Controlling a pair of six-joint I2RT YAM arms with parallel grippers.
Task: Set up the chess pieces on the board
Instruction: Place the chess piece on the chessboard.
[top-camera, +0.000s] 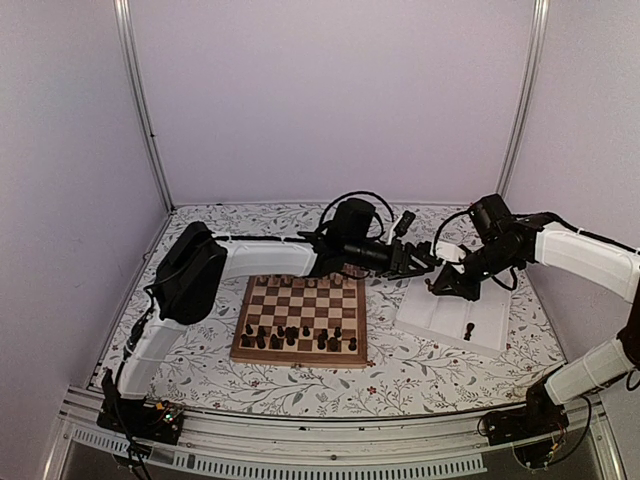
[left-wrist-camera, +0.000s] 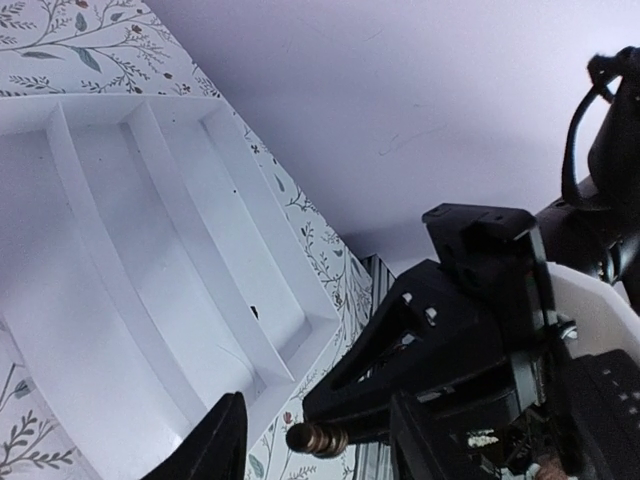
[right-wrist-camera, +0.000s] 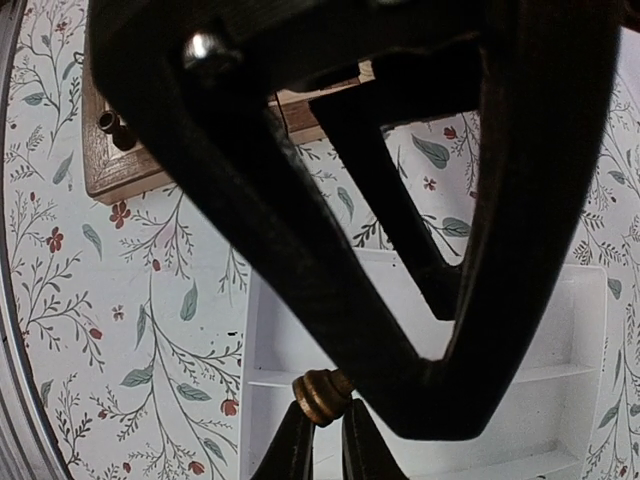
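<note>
The board (top-camera: 298, 357) lies at mid-table with several dark chess pieces (top-camera: 300, 337) along its near rows. One more dark piece (top-camera: 469, 330) stands in the white tray (top-camera: 440, 315). Both grippers meet above the tray's left edge. My right gripper (right-wrist-camera: 328, 408) is shut on a dark brown chess piece (right-wrist-camera: 320, 392), whose ringed end sticks out past the fingertips. My left gripper (left-wrist-camera: 312, 425) stands open around that same piece (left-wrist-camera: 318, 438), one finger (left-wrist-camera: 215, 445) on either side, not touching it. In the top view the left gripper (top-camera: 428, 262) and right gripper (top-camera: 440, 284) partly hide the piece.
The ridged white tray (left-wrist-camera: 150, 250) lies right below the grippers. A corner of the board (right-wrist-camera: 110, 170) with dark pieces (right-wrist-camera: 115, 125) shows in the right wrist view. Floral cloth covers the table; white walls stand close behind.
</note>
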